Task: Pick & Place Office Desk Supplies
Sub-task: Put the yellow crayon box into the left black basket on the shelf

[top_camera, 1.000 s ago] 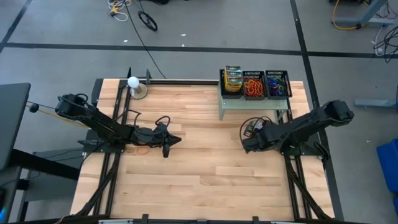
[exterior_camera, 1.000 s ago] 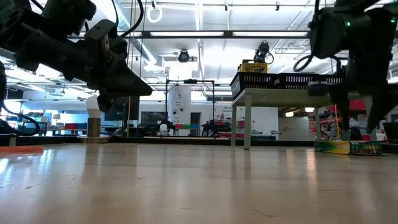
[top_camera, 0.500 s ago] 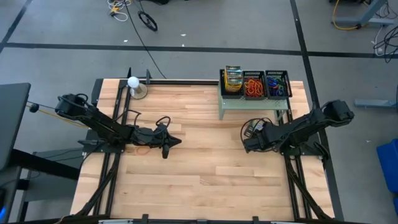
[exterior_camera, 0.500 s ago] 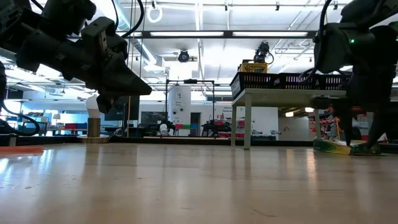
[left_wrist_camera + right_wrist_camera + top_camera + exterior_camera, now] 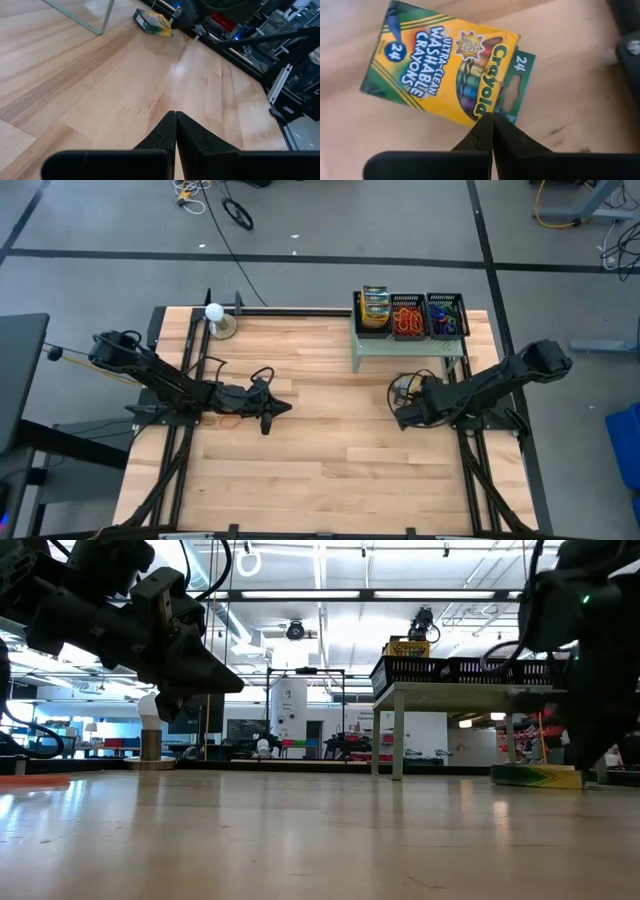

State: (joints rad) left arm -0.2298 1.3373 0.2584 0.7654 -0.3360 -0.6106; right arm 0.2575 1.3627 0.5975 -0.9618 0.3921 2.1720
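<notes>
pinching shut at the near edge of the crayon box (image 5: pixel 451 76) | right gripper (image 5: pixel 488 121) fingers meeting, apparently holding nothing | box lying flat on the table (image 5: pixel 330 430) beside the shelf (image 5: pixel 400 343) | advising: reopening, straddling the box edge, closing firmly | left gripper (image 5: pixel 175 120) idling closed, empty, well apart

A printed cardboard crayon box (image 5: pixel 449 70), yellow and green with a slight sheen, lies flat on the pale wooden desk (image 5: pixel 330 450) just beyond the tips of the right hand (image 5: pixel 489 121), whose matt black fingers (image 5: pixel 479 134) look like moulded plastic. The desk's planks are smooth and lightly glossy. On the pale painted-metal shelf (image 5: pixel 400 346) sit black wire-mesh trays (image 5: pixel 408 315).
</notes>
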